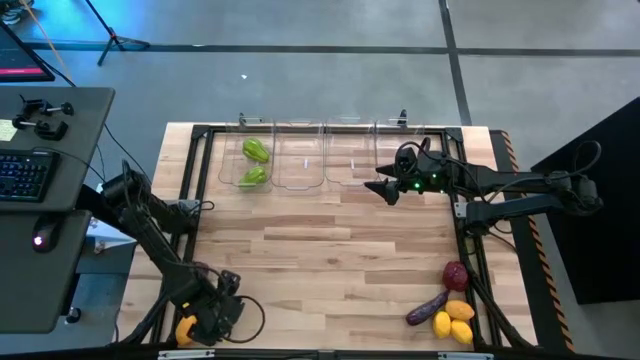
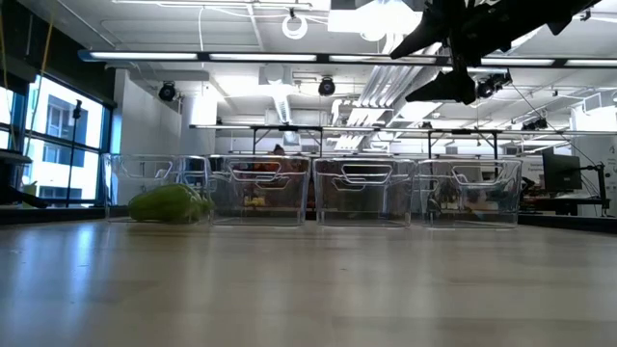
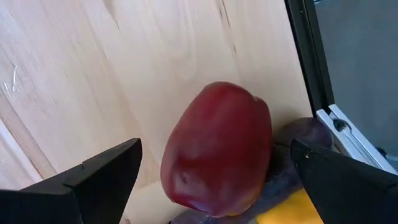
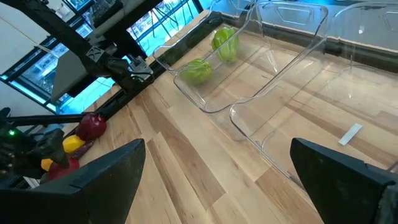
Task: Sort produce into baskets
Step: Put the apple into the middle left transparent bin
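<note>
**Left wrist view.** The left gripper (image 3: 214, 155) hangs with its fingers apart, clamped on nothing, one on each side of a dark red piece (image 3: 211, 124). This placement suits a straight descent and closure on that piece, which is judged to be the next pick. The piece lies on the bench (image 3: 93, 62), touching an eggplant (image 3: 308, 134) and just beside a yellow piece (image 3: 286, 208), close to the black frame (image 3: 308, 56). The crowding may cause a finger to catch a neighbour. No writing is visible.

**Right wrist view.** The right gripper (image 4: 217, 152) is also spread and empty, held above the baskets (image 4: 205, 106), which fits a waiting or just-emptied pose. Two green peppers (image 4: 199, 70) lie in the end basket and the nearer ones hold no produce. One kind per basket appears to be the rule. A small white strip (image 4: 351, 134) lies in a near basket. No text on it can be read.

**High view.** The left arm works at the front left corner and the right arm is at the back, over the basket row. A second heap (image 1: 450, 305) of red, purple and yellow produce waits at the front right corner, well apart from the baskets. A keyboard (image 1: 25, 175) sits on the side desk and its keys cannot be read.

**Low view.** The four baskets stand in a row. A pepper shows through the clear wall of the end one. No labels can be read
</note>
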You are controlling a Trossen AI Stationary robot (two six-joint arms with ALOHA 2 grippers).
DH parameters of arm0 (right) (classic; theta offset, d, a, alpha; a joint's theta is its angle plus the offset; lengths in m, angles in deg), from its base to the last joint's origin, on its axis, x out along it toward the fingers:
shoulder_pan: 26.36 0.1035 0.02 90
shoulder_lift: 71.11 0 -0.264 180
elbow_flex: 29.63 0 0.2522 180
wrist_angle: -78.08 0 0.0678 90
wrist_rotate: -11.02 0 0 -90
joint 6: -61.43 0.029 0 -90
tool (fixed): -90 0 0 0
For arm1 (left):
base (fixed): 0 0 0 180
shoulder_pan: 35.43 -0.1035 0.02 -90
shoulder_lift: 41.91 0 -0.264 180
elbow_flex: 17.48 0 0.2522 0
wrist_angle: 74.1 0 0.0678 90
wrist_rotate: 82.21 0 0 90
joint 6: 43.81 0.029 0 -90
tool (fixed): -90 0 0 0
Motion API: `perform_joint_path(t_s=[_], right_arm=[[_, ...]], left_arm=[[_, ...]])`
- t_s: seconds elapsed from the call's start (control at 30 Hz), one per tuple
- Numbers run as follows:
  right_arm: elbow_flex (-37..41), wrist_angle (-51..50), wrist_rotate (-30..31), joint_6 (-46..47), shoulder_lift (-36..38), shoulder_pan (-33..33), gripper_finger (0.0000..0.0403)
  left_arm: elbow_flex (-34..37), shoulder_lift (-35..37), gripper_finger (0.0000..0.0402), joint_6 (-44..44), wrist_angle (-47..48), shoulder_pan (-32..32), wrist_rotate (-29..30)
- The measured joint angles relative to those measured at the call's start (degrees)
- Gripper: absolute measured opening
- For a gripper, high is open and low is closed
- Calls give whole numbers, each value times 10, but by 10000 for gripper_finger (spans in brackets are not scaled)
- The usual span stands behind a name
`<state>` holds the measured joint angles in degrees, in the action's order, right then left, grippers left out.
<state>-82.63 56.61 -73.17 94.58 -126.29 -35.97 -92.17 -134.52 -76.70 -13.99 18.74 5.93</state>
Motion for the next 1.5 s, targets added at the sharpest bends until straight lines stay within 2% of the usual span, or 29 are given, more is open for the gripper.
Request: perform_joint_path(t_s=[0.73,0.83,0.93,1.03,1.1,1.2,1.3,1.4,1.5], right_arm=[[0,-3,1,-1,0,0,392],[0,-3,1,-1,0,0,392],[0,-3,1,-1,0,0,392],[0,11,1,9,0,1,392],[0,30,1,12,0,4,392],[0,53,5,-3,0,7,392],[0,66,32,-9,0,7,392],[0,66,93,7,0,7,392],[0,66,143,31,0,7,392]], left_arm=[[0,-98,395,15,-2,-1,-4],[0,-98,370,15,-4,-7,-4],[0,-91,321,15,4,-17,-5],[0,-58,271,-21,47,-30,-6],[0,-20,271,-38,77,-42,0],[0,58,271,-52,120,-69,60],[0,139,271,-41,142,-117,189],[0,200,272,-18,135,-194,340],[0,230,279,25,87,-309,423]])
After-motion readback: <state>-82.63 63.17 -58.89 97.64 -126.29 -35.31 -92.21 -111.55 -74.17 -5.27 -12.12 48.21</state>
